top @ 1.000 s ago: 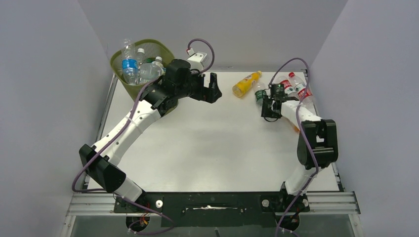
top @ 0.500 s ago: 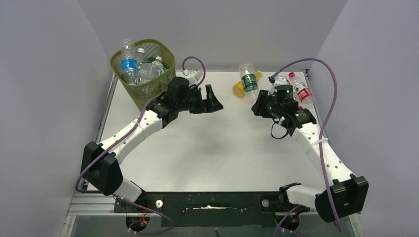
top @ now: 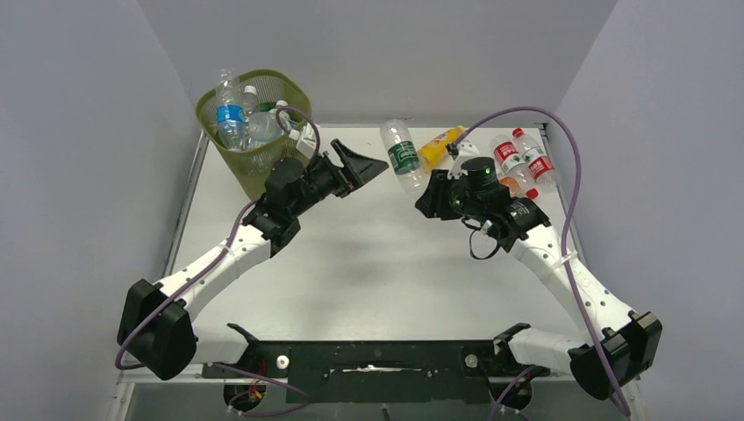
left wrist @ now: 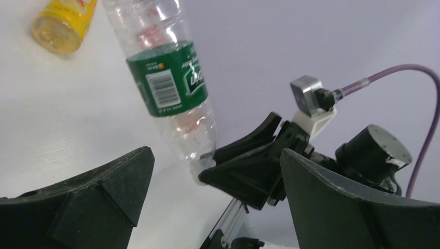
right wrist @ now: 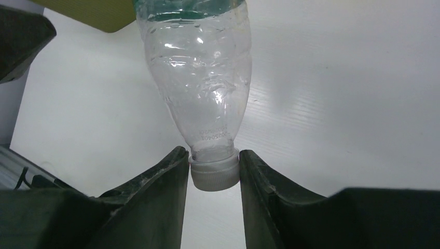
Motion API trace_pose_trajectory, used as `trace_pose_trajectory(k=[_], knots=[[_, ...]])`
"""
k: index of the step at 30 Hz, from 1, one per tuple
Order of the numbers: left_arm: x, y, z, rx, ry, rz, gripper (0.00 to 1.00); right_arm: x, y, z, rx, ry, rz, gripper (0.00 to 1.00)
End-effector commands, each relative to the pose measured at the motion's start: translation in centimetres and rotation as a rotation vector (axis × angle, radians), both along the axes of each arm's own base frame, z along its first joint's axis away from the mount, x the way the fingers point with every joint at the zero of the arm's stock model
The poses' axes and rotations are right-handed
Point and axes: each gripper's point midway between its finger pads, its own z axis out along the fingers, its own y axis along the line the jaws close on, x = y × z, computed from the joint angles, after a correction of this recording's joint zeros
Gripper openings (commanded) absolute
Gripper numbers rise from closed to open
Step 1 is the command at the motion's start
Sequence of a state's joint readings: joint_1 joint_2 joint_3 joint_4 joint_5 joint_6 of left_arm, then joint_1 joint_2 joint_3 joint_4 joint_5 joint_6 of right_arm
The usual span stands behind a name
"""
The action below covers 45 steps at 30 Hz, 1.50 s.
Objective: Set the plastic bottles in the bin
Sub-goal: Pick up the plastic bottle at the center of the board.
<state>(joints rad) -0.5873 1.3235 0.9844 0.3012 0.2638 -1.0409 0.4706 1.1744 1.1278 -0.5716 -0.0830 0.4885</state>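
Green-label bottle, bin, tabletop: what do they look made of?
Green-label bottle: thin clear plastic, glossy; tabletop shows through, highlights on its ribs. Bin: olive mesh, probably moulded plastic; bottles inside show through the lattice. Tabletop: white, matte, faint parallel lines; perhaps fluted plastic sheet, unsure.

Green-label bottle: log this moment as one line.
right end effector: shut on green-label bottle cap | left end effector: open, empty, facing it | bin: several bottles inside | table: orange bottle, two red-label bottles

Green-label bottle aloft, gripped at cap; orange bottle, two red-label bottles lying far right; bin holds perhaps four.
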Motion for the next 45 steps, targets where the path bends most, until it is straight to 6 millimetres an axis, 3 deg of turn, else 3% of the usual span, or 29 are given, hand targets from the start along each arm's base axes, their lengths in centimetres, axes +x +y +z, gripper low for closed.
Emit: trace_pose_trajectory(k=[1, 11, 21, 35, 38, 42, 44, 45], knots=[[0.3, 1.5, 5.4, -0.141, -0.135, 0.087, 0.95, -0.5, 2.5, 4.3, 0.095, -0.090, 0.033, 0.28], [1.1, 2.5, 4.8, -0.061, -0.127, 0.160, 0.94, -3.4, 6.1, 7.3, 0.173, -0.135, 0.112, 0.28], [1.6, 4.2, 4.5, 0.008, -0.105, 0.246, 0.94, -4.4, 6.5, 9.0, 0.194, -0.160, 0.134, 0.28], [4.0, 4.5, 6.4, -0.001, -0.140, 0.253, 0.94, -6.0, 9.3, 8.3, 0.193, -0.137, 0.208, 0.28], [4.3, 4.7, 6.6, 0.004, -0.155, 0.237, 0.79, -6.0, 9.3, 8.4, 0.187, -0.141, 0.203, 0.28], [4.9, 5.5, 7.4, 0.018, -0.180, 0.215, 0.52, -5.6, 9.4, 8.4, 0.172, -0.145, 0.200, 0.29], [5.5, 6.0, 7.8, 0.045, -0.196, 0.207, 0.38, -5.3, 9.7, 8.6, 0.168, -0.149, 0.203, 0.34], [5.9, 6.4, 8.2, 0.059, -0.207, 0.210, 0.37, -5.2, 9.8, 8.8, 0.166, -0.152, 0.206, 0.38]])
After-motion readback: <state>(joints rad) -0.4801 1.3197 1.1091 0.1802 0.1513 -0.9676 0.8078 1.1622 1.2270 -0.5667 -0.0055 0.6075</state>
